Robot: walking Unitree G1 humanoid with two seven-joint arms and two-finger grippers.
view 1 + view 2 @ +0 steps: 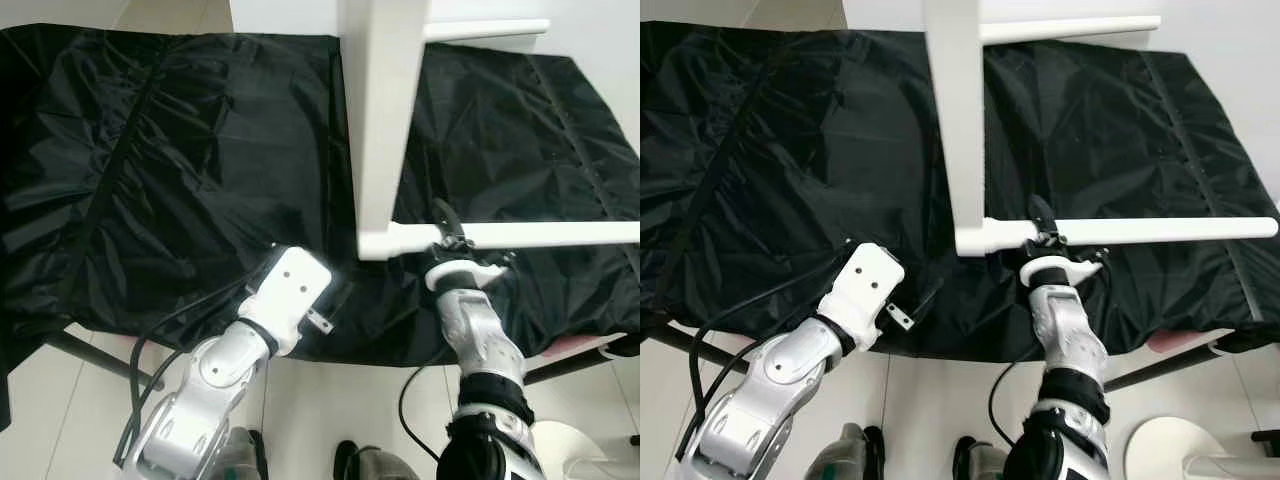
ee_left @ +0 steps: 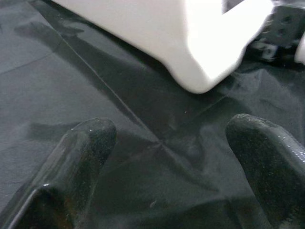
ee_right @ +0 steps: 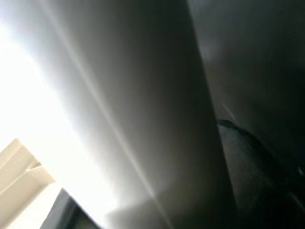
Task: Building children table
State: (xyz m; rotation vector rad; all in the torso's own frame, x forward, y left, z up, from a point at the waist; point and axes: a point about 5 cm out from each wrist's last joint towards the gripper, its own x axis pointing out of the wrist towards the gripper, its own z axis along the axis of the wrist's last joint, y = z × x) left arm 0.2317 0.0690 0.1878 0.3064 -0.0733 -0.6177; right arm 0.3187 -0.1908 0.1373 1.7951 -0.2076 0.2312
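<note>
Right gripper clamped on white table frame by its corner joint. Left gripper spread wide, empty, just beside that corner over black cover. Frame prob. light, stiff, slick; best held nr joint.

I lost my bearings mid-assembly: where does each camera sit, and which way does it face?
Left eye view: on the head, looking forward and down at the black cloth and white table frame; both silver arms show.
Right eye view: the head's other eye, same scene; right tool closed on the frame's white rail.
Left wrist view: along the left tool, open over the cloth, facing the frame's corner.
Right wrist view: pressed close against the white rail, blurred.
Shared: the frame's corner appears in the eye views and left wrist view.
</note>
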